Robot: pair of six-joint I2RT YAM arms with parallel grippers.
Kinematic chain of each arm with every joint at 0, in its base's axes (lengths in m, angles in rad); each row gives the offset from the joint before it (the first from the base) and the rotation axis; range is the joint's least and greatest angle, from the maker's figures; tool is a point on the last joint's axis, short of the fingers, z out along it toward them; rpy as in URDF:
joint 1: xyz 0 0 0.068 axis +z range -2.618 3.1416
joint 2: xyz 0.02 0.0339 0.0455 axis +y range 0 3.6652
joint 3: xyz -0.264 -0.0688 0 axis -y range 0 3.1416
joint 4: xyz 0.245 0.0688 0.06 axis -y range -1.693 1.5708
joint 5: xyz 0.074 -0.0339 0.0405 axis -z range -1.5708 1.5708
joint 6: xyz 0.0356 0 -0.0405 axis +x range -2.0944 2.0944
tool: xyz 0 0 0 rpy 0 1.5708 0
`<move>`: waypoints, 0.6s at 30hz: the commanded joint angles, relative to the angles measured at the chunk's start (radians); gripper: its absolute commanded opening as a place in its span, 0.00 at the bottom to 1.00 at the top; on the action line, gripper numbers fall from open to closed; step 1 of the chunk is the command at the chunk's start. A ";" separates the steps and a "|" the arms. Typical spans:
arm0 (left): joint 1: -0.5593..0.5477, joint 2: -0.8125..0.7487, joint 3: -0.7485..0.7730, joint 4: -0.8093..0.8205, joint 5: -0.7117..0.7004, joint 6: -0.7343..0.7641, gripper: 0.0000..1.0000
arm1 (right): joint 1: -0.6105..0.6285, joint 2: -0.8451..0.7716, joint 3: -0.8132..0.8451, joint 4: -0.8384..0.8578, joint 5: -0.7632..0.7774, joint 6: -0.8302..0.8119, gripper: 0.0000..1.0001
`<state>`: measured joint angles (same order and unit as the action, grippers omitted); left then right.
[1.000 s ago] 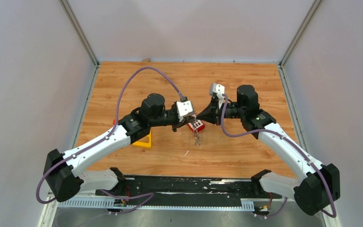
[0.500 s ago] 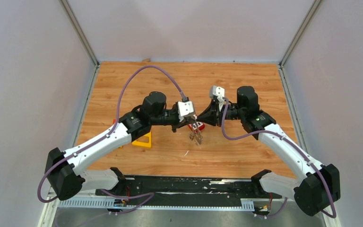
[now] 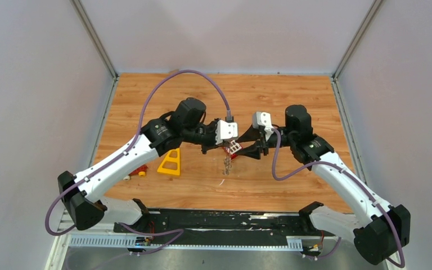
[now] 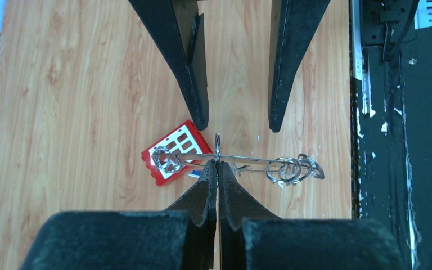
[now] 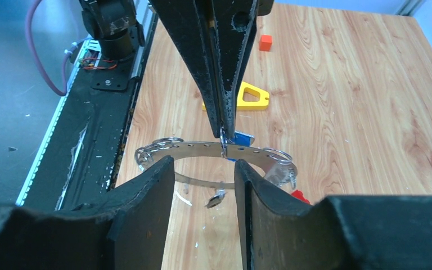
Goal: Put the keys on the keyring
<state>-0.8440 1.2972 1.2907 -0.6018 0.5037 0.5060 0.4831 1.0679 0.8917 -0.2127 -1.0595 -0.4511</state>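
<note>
Top external: high, behind arm bases (image 3: 118, 211), looks down over whole table (image 3: 146, 95). Wrist cams: close, low, facing each other; both share keyring (image 4: 247, 159), red block (image 4: 187, 138).

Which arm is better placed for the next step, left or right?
Right, probably. The right gripper is open and empty, facing the thin grey metal keyring; the left gripper is shut on that ring, holding it.
</note>
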 commanded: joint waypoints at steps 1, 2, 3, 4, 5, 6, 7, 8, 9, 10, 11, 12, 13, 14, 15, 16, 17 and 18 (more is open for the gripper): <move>-0.042 0.015 0.106 -0.135 -0.067 0.031 0.00 | 0.023 -0.002 0.001 0.037 -0.059 0.003 0.43; -0.049 0.022 0.122 -0.156 -0.081 0.024 0.00 | 0.030 0.003 0.004 0.043 -0.059 0.009 0.43; -0.053 0.032 0.143 -0.176 -0.086 0.013 0.00 | 0.034 0.006 0.005 0.045 -0.059 0.013 0.42; -0.055 0.045 0.166 -0.203 -0.086 0.001 0.00 | 0.040 0.008 0.007 0.051 -0.056 0.019 0.41; -0.057 0.057 0.188 -0.229 -0.085 -0.013 0.00 | 0.044 0.010 0.007 0.060 -0.053 0.027 0.40; -0.060 0.074 0.214 -0.255 -0.084 -0.024 0.00 | 0.046 0.013 0.006 0.073 -0.049 0.043 0.40; -0.063 0.085 0.237 -0.281 -0.084 -0.034 0.00 | 0.045 0.015 0.006 0.085 -0.047 0.059 0.40; -0.067 0.095 0.259 -0.301 -0.085 -0.045 0.00 | 0.046 0.016 0.008 0.092 -0.047 0.071 0.40; -0.069 0.103 0.275 -0.314 -0.086 -0.056 0.00 | 0.045 0.019 0.010 0.099 -0.051 0.082 0.39; -0.072 0.107 0.285 -0.320 -0.086 -0.067 0.00 | 0.046 0.019 0.012 0.108 -0.056 0.094 0.37; -0.073 0.110 0.292 -0.324 -0.087 -0.073 0.00 | 0.046 0.020 0.012 0.112 -0.061 0.106 0.36; -0.077 0.111 0.296 -0.326 -0.091 -0.077 0.00 | 0.046 0.020 0.014 0.117 -0.065 0.112 0.35; -0.080 0.114 0.300 -0.328 -0.098 -0.082 0.00 | 0.047 0.019 0.016 0.116 -0.066 0.116 0.35; -0.082 0.118 0.306 -0.335 -0.103 -0.083 0.00 | 0.047 0.016 0.015 0.117 -0.066 0.118 0.35; -0.082 0.122 0.311 -0.342 -0.108 -0.086 0.00 | 0.047 0.013 0.014 0.116 -0.064 0.118 0.35; -0.084 0.128 0.318 -0.349 -0.113 -0.090 0.00 | 0.046 0.010 0.014 0.115 -0.062 0.119 0.35; -0.085 0.133 0.325 -0.359 -0.113 -0.094 0.00 | 0.047 0.007 0.013 0.115 -0.060 0.118 0.34; -0.086 0.136 0.330 -0.364 -0.111 -0.100 0.00 | 0.046 0.007 0.013 0.116 -0.058 0.120 0.34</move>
<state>-0.9207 1.4258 1.5574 -0.9367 0.3962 0.4484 0.5251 1.0859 0.8909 -0.1444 -1.0916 -0.3561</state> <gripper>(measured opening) 0.007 0.348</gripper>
